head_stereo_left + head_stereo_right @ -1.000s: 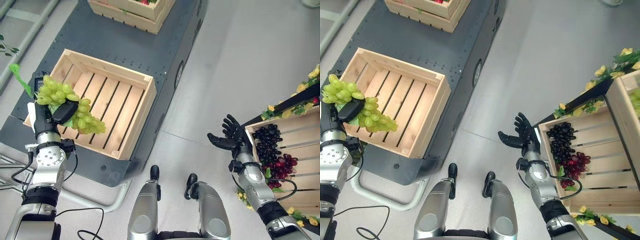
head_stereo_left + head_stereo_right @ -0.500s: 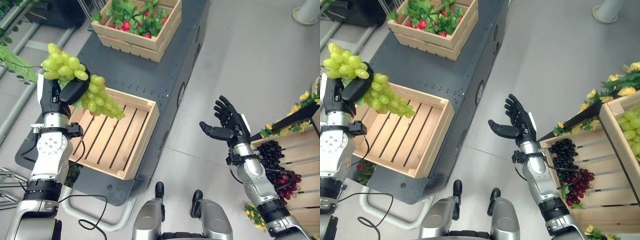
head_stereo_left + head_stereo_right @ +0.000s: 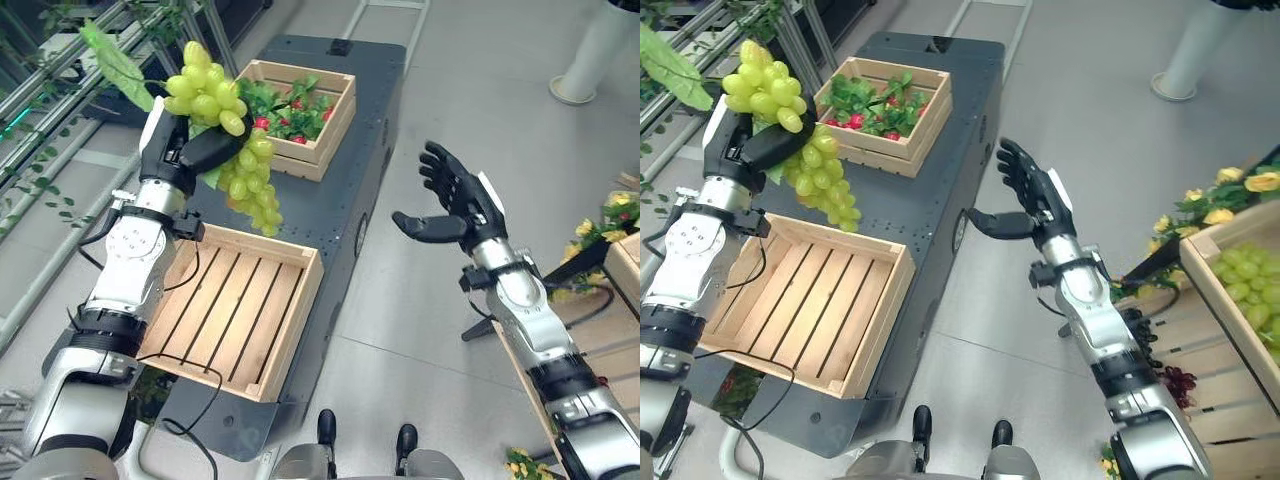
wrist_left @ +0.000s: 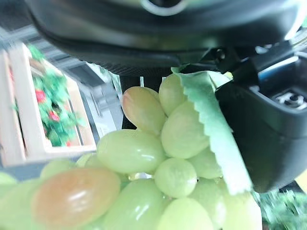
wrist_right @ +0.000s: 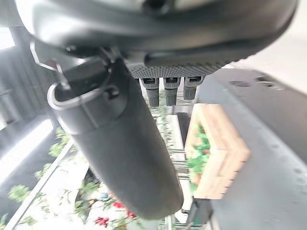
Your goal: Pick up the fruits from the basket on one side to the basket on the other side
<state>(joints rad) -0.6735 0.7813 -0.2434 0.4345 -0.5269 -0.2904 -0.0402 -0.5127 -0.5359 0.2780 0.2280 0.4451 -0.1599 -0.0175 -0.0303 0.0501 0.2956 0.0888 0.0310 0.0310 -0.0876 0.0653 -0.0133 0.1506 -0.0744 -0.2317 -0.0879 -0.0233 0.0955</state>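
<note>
Grapes (image 3: 225, 130) clamped in left hand (image 3: 175, 150), held high above empty crate (image 3: 232, 307) — not yet released. Right hand (image 3: 455, 200) spread, holding nothing. Transfer judged about midway — lowering and release outstanding; more fruit visible in right-side crate (image 3: 1230, 300).

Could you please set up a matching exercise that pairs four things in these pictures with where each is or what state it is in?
Things:
1. bunch of green grapes
2. slatted wooden crate nearest the robot
3. wooden crate of green leaves and red fruit
4. right hand

States or places:
A. open, raised over the grey floor, holding nothing
B. at the far end of the dark platform
C. held aloft in the left hand
D. on the dark platform, with nothing inside

Pairs: 1-C, 2-D, 3-B, 4-A
</note>
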